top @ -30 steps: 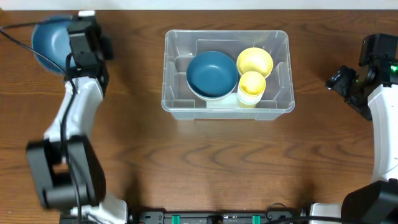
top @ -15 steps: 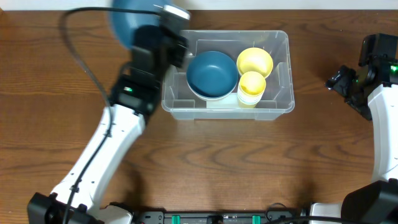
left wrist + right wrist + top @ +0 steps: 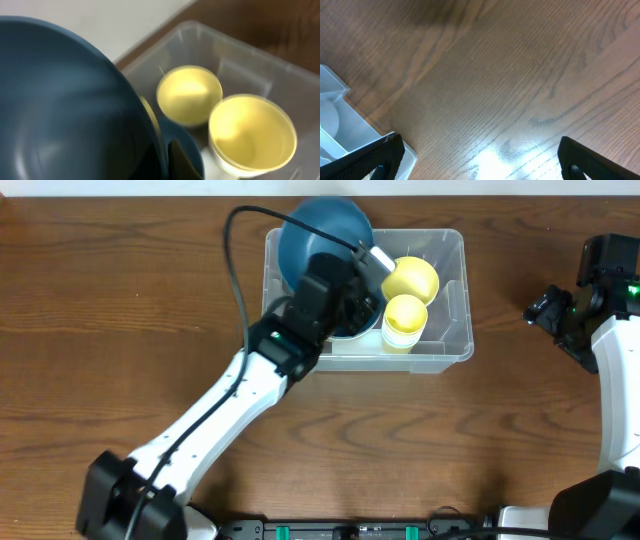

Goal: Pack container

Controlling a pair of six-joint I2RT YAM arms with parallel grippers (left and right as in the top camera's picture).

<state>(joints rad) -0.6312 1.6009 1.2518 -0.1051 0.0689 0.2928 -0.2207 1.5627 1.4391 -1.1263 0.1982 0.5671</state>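
the container (image 3: 456, 330) sits on the surface (image 3: 100, 300) near the middle of its far edge, long side running left to right. the left arm (image 3: 230, 395) reaches up from the near-left corner of the surface to the container's near-left wall. its jaws are clenched on the rim of a blue bowl (image 3: 322, 232), which hangs tilted above the container's far-left part and overlaps the far rim. so the container lies directly beneath the left jaws. in the left wrist view this held bowl (image 3: 60, 100) fills the left half, with one dark finger (image 3: 176, 156) against its edge.

inside the container (image 3: 240, 55), below the held bowl, part of a second blue bowl (image 3: 185, 135) shows. a yellow bowl (image 3: 410, 278) (image 3: 189, 95) lies toward the far-right part. a yellow cup (image 3: 405, 315) (image 3: 250, 132) stands upright just beside it on the near side.

the right arm (image 3: 610, 330) is at the right edge of the surface, well apart from the container. its jaws are released, spread wide over bare wood, holding nothing. in the right wrist view only a corner of the container (image 3: 335, 125) shows at the left edge.
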